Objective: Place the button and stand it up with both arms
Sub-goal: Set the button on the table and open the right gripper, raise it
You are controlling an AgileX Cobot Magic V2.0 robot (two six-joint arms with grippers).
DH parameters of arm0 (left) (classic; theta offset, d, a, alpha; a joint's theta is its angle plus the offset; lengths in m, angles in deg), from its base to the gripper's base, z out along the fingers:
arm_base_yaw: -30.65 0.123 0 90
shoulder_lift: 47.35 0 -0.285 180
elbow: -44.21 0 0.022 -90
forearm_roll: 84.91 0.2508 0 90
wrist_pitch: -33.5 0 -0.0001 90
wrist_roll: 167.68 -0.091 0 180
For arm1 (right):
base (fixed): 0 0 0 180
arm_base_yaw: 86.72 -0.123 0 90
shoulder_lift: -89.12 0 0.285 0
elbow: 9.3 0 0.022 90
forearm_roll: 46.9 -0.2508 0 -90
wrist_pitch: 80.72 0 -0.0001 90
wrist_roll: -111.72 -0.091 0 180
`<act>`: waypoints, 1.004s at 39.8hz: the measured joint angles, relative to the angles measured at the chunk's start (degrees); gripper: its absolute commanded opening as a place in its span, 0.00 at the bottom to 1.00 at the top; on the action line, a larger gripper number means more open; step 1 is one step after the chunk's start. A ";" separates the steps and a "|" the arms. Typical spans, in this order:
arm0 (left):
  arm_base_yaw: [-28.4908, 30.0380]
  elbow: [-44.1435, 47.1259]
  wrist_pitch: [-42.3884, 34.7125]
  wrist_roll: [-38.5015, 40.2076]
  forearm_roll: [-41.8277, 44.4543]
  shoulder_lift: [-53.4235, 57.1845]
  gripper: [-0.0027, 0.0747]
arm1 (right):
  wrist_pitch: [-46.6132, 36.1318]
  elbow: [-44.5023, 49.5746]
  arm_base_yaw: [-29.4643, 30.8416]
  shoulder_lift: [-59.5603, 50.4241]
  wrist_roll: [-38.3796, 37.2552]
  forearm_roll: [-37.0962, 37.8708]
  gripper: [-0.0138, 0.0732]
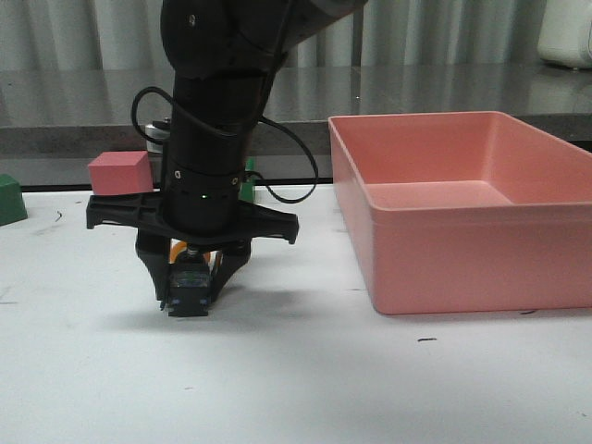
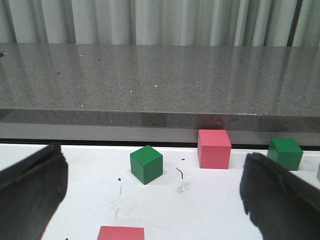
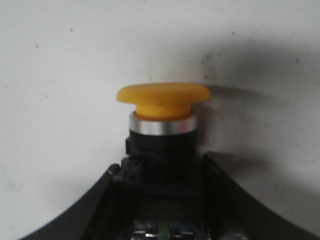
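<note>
Jaws of the right gripper (image 1: pixel 190 298), lower left of the front frame, clamp the yellow-capped black push-button switch (image 3: pixel 162 131) just above the white worktop (image 1: pixel 296 388); lower gently, release squarely.

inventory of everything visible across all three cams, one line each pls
button: 1, yellow cap on black body, clamped in the right gripper just above the table.
bin: 1, pink, empty, right side of the table.
pink blocks: 2 seen from the left wrist, one near the back edge, one cut off at the frame edge.
green blocks: 2 seen from the left wrist, near the back edge.
table: 1, white, with small dark marks.
counter: 1, grey speckled, behind the table.
right gripper: black, jaws shut on the button.
left gripper: black, jaws open, holding nothing.
</note>
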 measured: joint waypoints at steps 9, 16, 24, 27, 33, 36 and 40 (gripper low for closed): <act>0.00 0.00 0.00 0.00 0.00 0.00 0.90 | -0.21 0.00 0.00 0.00 0.00 0.00 0.68; 0.00 0.00 0.00 0.00 0.00 0.00 0.90 | 0.06 -0.72 0.00 0.00 0.00 0.00 0.76; 0.00 0.00 0.00 0.00 0.00 0.00 0.90 | 3.20 -4.59 0.10 -0.23 0.00 1.82 0.71; 0.00 0.00 0.00 0.00 0.00 0.00 0.90 | 5.33 -6.50 0.10 -1.06 0.00 3.38 0.61; 0.00 0.00 0.00 0.00 0.00 0.00 0.90 | 9.36 -9.55 0.10 -3.34 1.10 5.27 0.35; 0.00 0.00 0.00 0.00 0.00 0.00 0.90 | 10.59 -10.22 0.10 -4.40 2.01 5.49 0.25; 0.00 0.00 0.00 0.00 0.00 0.00 0.90 | 11.36 -10.46 0.10 -5.80 2.49 5.63 0.18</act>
